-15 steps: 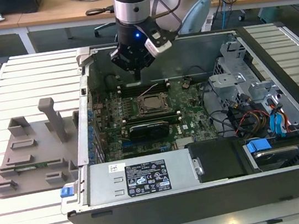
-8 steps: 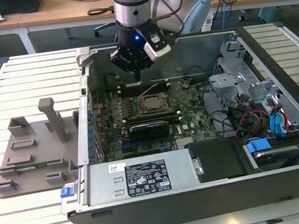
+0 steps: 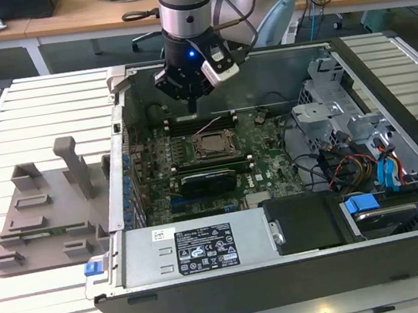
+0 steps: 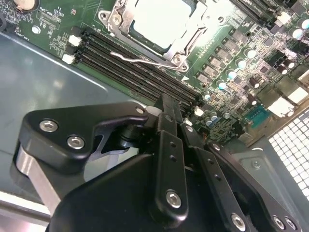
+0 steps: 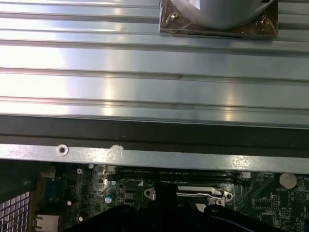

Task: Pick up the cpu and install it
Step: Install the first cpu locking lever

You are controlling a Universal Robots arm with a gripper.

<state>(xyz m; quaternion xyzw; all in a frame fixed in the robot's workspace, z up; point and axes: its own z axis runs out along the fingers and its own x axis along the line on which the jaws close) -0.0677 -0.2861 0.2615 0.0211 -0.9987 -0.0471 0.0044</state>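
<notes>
While seated in its socket, cpu (image 4: 159,21) shows pale silvery top | pincer (image 4: 166,108) together, empty

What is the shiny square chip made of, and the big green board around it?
The cpu looks like it has a metal top: pale, silvery and smooth with a dull sheen. The motherboard looks like hard green circuit board, probably a glossy-coated laminate, dotted with small soldered parts. The gripper above it looks like matte black metal with shiny screws.

The motherboard (image 3: 262,145) is showing dark green, dotted with pale capacitors. The cpu (image 4: 161,21) is gleaming silvery-grey inside a metal frame. The hand (image 4: 169,121) is looking matte black. The worktop (image 3: 16,113) is showing pale ribbed slats.
</notes>
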